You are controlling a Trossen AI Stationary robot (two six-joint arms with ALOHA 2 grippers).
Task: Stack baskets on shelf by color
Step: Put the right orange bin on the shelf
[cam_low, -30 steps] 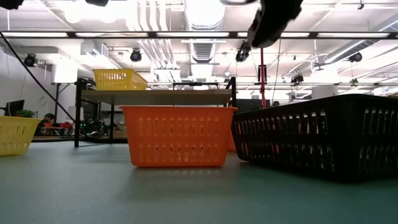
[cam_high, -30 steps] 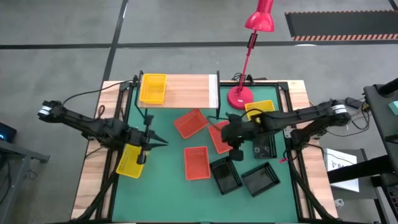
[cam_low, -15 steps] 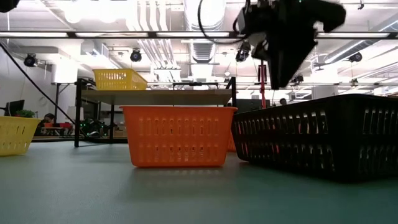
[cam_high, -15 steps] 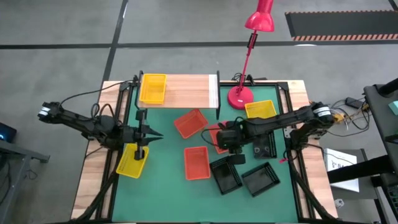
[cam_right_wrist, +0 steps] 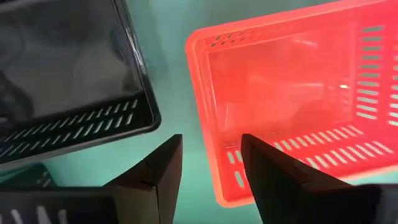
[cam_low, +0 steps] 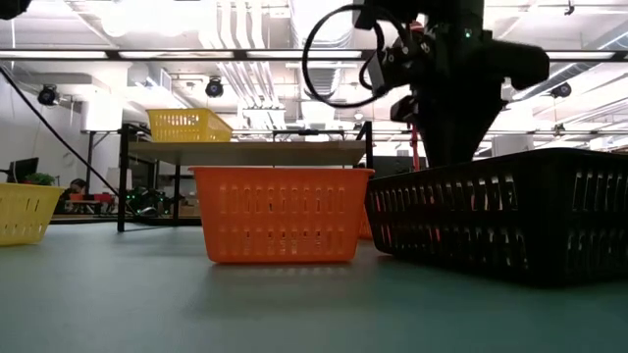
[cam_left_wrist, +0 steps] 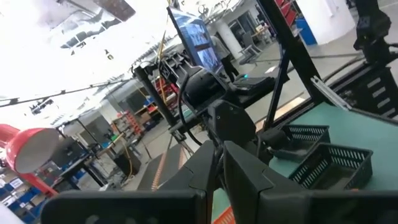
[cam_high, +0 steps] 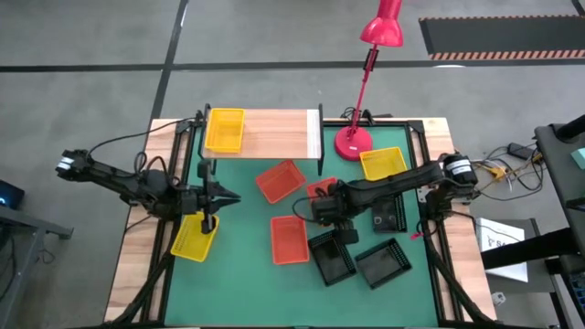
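A yellow basket (cam_high: pixel 225 130) stands on the left end of the shelf (cam_high: pixel 279 133). Three red baskets (cam_high: pixel 289 238), three black ones (cam_high: pixel 331 257) and two more yellow ones (cam_high: pixel 382 162) lie scattered on the green table. My right gripper (cam_right_wrist: pixel 208 163) is open and points down above the gap between the red basket (cam_right_wrist: pixel 292 106) under my right arm and a black basket (cam_right_wrist: pixel 68 81), touching neither. My left gripper (cam_high: pixel 230 197) is shut and empty, held level above the table's left side beside a yellow basket (cam_high: pixel 194 236).
A red desk lamp (cam_high: pixel 353 142) stands on its base at the table's far right, next to the shelf. In the low view the red basket (cam_low: pixel 282 214) and a black basket (cam_low: pixel 510 216) stand close to the camera and the black one hides the right fingertips.
My right gripper has come down, tipping from slanted to nearly straight down, and it has opened. No basket has moved.
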